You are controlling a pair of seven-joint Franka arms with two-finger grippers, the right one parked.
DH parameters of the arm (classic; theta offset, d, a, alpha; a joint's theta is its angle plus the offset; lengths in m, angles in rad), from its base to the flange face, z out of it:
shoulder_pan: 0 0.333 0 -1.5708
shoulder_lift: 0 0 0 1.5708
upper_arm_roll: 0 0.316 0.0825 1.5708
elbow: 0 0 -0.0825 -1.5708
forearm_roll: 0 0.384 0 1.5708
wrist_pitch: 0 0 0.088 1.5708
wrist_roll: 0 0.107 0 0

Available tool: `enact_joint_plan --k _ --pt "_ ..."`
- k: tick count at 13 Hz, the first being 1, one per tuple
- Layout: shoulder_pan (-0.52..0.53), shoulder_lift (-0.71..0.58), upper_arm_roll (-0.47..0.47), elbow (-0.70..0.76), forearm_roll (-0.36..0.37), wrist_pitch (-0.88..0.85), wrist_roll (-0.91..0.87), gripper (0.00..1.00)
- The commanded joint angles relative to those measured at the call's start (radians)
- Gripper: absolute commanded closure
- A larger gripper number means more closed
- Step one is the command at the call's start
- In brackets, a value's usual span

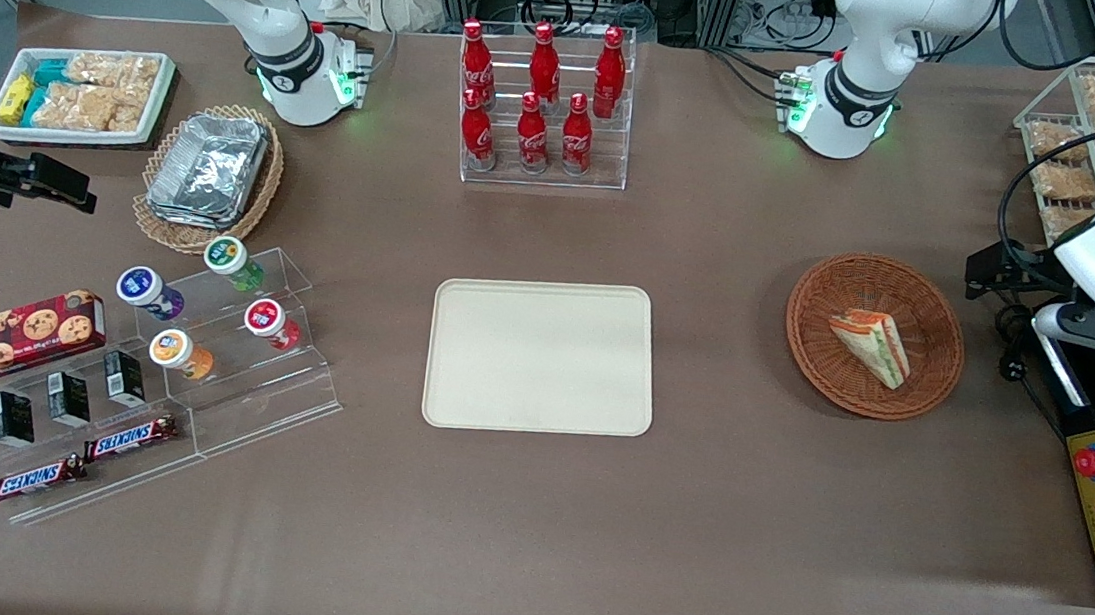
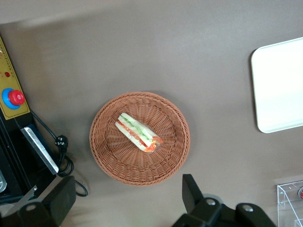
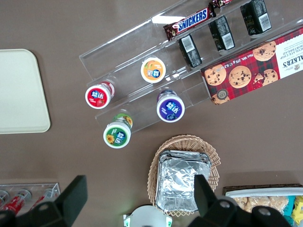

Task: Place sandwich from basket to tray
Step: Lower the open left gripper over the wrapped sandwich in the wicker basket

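- The sandwich [image 1: 871, 345] lies inside the reddish-brown basket [image 1: 939, 315], resting on the woven floor with its red, orange and green filling edge turned upward; nothing touches it.
- The basket stands on the brown table [image 1: 707, 524] toward the working arm's end, well apart from the tray [image 1: 457, 409].
- The tray sits near the middle of the table and holds nothing, so the placing step is not done.
- The gripper [image 2: 125, 198] hangs high above the table near the basket, and in the left wrist view its two dark fingers [image 2: 191, 189] stand wide apart with nothing between them.
- From that wrist view the sandwich [image 2: 137, 132] sits in the middle of the basket [image 2: 109, 161], with a corner of the tray [image 2: 277, 85] showing off to one side.
- Judged from this, the task is at its very start: no grasp has been made, and the approach is hardly begun.
- What is left appears to be everything: descending over the basket, closing on the wrapped wedge, lifting it clear of the rim, carrying it across the bare stretch of table, and setting it on the tray.
- The clear wrap may be slippery, so the grasp probably needs to span the bread faces rather than the filling edge.
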Motion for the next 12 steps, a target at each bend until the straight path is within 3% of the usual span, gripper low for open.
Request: enact_joint_plan --k 1,4,6,10,12 --pt "0.036 0.037 -0.017 0.064 0.001 -0.033 0.017 0.00" --pt "0.039 0.063 -0.016 0.064 0.004 -0.036 -0.052 0.00" --pt "0.036 0.069 -0.019 0.025 -0.002 -0.005 -0.423 0.00" --pt "0.037 -0.028 -0.040 -0.257 0.011 0.191 -0.715 0.00" --pt "0.036 -0.084 -0.040 -0.443 0.019 0.333 -0.775 0.00"
